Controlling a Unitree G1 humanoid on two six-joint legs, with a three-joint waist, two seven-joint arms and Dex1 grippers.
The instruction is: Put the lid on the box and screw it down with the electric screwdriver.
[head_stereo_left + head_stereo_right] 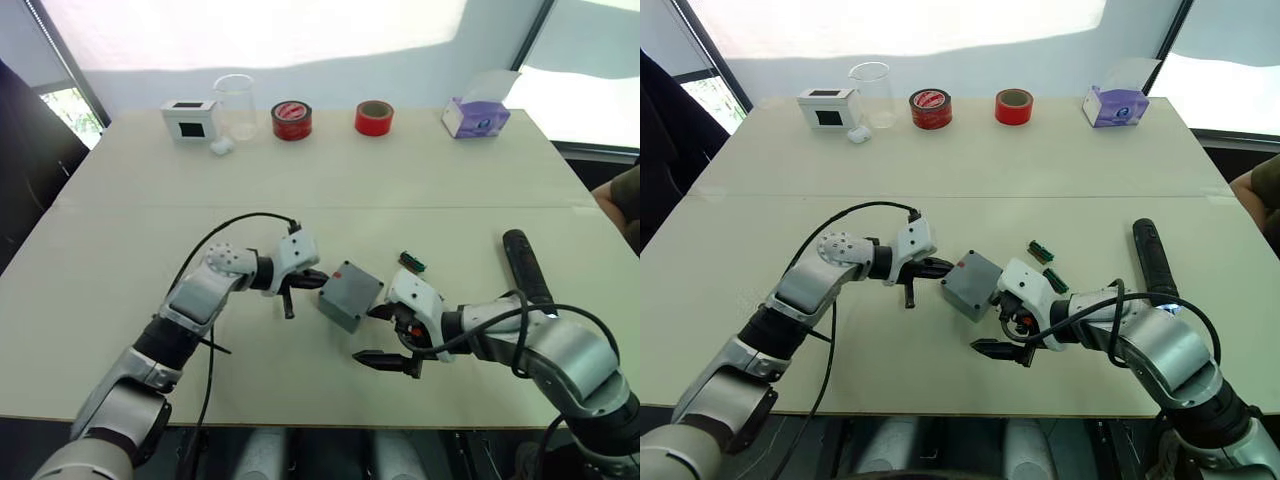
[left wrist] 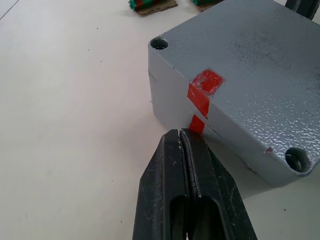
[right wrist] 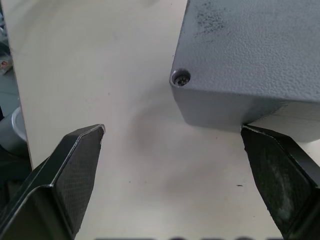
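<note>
The grey box [image 1: 338,310] sits tilted at the table's middle, and the lid [image 1: 352,285] rests on top of it. A red mark [image 2: 202,92] runs across the seam between them. In the right wrist view, a screw [image 3: 181,78] sits in one corner hole. My left gripper [image 1: 320,279] is shut, its tip against the box's left side by the red mark. To the box's right, my right gripper [image 1: 372,335] is open; one finger touches the box's near corner and the other is off it. The dark electric screwdriver [image 1: 525,265] lies on the table at the right, held by neither gripper.
Small green-brown strips [image 1: 412,263] lie just behind the box. Along the far edge stand a white box with a black window [image 1: 190,120], a clear beaker [image 1: 235,104], two red tape rolls [image 1: 292,120] and a purple tissue box [image 1: 478,116]. A person's arm [image 1: 622,200] shows at the right edge.
</note>
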